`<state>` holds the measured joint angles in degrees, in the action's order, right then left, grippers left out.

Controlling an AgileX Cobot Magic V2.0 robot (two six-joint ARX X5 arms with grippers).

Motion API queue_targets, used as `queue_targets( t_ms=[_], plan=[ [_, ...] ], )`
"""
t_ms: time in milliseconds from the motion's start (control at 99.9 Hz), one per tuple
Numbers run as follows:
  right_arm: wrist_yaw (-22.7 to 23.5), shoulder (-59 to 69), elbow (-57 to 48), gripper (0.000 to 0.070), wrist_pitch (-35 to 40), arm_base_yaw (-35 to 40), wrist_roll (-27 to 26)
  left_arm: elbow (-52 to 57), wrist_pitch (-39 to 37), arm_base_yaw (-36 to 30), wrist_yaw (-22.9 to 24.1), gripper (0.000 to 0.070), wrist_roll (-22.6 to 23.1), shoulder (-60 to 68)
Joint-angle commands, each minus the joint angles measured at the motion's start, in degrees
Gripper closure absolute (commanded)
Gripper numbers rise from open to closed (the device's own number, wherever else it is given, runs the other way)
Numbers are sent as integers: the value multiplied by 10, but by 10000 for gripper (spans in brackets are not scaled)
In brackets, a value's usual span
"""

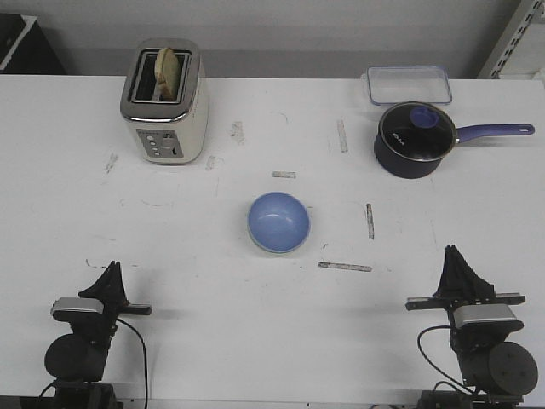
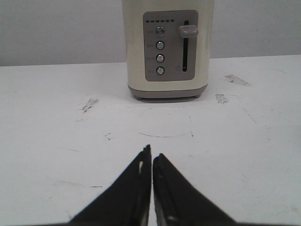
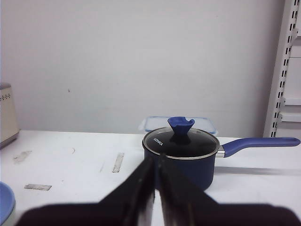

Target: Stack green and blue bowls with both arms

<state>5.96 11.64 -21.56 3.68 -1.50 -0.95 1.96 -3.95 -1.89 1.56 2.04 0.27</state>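
Front view: the blue bowl (image 1: pixel 278 222) sits mid-table, well ahead of both grippers and between them; no green bowl shows.

Left wrist: left gripper (image 2: pixel 152 157) clenched, empty, aimed at the toaster (image 2: pixel 168 47).

Right wrist: right gripper (image 3: pixel 155 165) clenched, empty, the saucepan (image 3: pixel 186 153) ahead.

In the right wrist view the blue bowl (image 3: pixel 5 203) is cut by the picture's edge, only a sliver of its rim showing, and the toaster (image 3: pixel 8 113) is likewise reduced to one cream corner. The clear lidded container (image 3: pixel 155 123) sits partly hidden behind the saucepan (image 3: pixel 181 157). In the left wrist view the toaster's top runs out of frame, and its button labels are too small to read. The front view cuts off both arms' bases.
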Motion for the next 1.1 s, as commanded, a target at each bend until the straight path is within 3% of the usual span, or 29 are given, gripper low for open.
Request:
queue_targets(
  t_ms=[0, 601, 941, 1091],
  plan=[
    [0, -1, -2, 690, -7, 0, -7, -12, -9, 0, 0, 698, 2, -1],
    [-1, -1, -2, 690, -6, 0, -7, -12, -9, 0, 0, 698, 2, -1],
    [-65, -62, 71, 690, -20, -1, -7, -12, -8, 0, 0, 698, 2, -1],
    [-70, -98, 116, 690, -22, -1, -6, -12, -8, 0, 0, 698, 2, -1]
  ],
)
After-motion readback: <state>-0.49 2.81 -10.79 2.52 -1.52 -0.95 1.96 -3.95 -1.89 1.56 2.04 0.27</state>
